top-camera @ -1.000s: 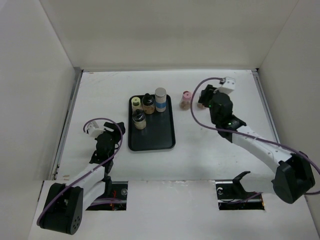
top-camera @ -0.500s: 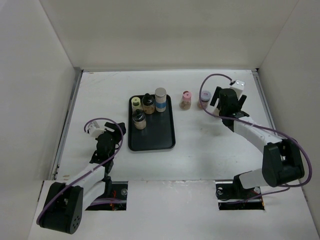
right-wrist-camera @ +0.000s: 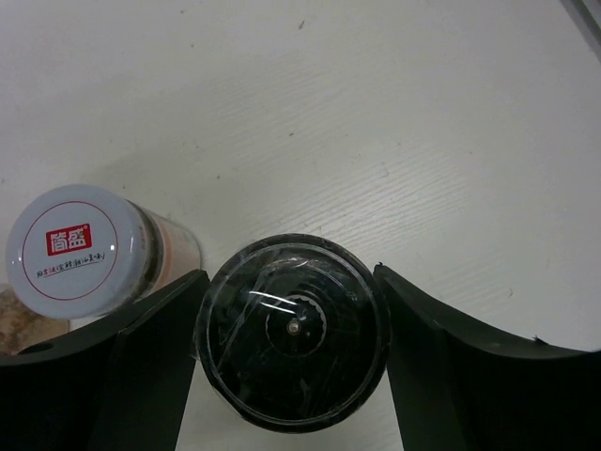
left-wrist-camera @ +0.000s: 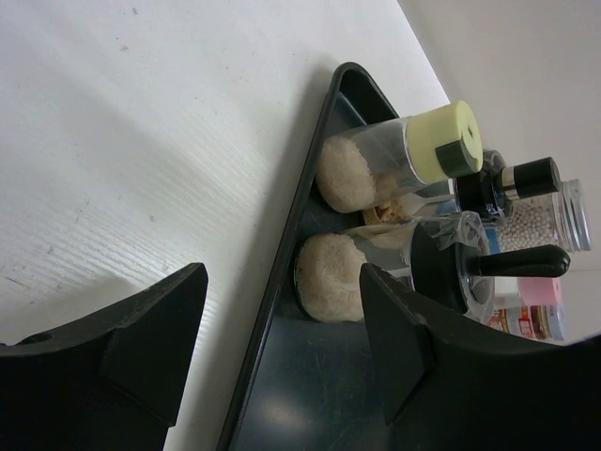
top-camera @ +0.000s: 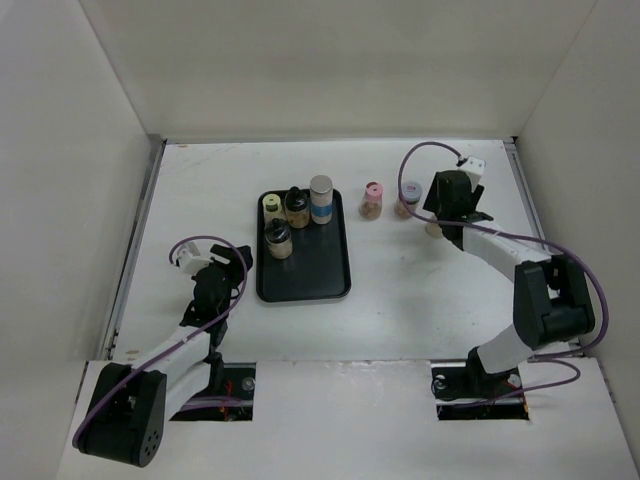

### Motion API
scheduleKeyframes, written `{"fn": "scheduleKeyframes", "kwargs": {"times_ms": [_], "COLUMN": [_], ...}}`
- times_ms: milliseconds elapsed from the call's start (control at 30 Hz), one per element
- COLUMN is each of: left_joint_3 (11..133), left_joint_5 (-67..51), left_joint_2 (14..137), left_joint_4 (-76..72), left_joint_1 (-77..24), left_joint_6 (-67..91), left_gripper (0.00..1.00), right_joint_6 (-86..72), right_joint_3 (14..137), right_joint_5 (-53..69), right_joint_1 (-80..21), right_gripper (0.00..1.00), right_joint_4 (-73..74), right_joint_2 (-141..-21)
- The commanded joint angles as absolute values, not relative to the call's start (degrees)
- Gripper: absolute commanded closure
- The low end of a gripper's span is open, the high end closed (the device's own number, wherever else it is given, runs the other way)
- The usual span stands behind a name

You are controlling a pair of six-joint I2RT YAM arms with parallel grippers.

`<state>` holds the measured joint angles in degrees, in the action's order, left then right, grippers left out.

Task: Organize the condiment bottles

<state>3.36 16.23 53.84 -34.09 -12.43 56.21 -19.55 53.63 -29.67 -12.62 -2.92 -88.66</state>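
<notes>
3 pale walls (top-camera: 330,70) enclose a white, seemingly wood-grained table (top-camera: 420,290) holding condiment bottles (top-camera: 321,199).

Robotics lab cell: white table (top-camera: 420,310) boxed by plain panels (top-camera: 320,60) at 9, 12 and 3 o'clock; cabled left arm (top-camera: 185,335) and right arm (top-camera: 495,250) bolted at 6 o'clock.

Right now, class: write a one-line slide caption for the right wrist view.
Right gripper straddling a black-capped jar, a white-capped jar standing beside it on the table.
</notes>
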Motion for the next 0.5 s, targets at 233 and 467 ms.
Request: {"fn": "scheduleKeyframes", "kwargs": {"times_ms": [233,467], "left_joint_3": [4.66,4.66], "left_joint_5": [16.09,16.0], "left_joint_2": [54.93,55.2], "left_joint_4": [-37.18,-37.53], "left_joint_1": [-12.79,-12.96], "left_joint_6": [55.9,55.9], "left_gripper": [0.35,0.35], "right_joint_6": [-19.69,-19.95], "right_joint_3": [51.86,50.97], "right_joint_5": [-34.98,-32.0], "right_joint_1": [-16.12,-29.21], "right_gripper": [0.42,0.43], "right_joint_4": [-5.89,-4.57], "right_joint_2": [-77.45,-70.58]}}
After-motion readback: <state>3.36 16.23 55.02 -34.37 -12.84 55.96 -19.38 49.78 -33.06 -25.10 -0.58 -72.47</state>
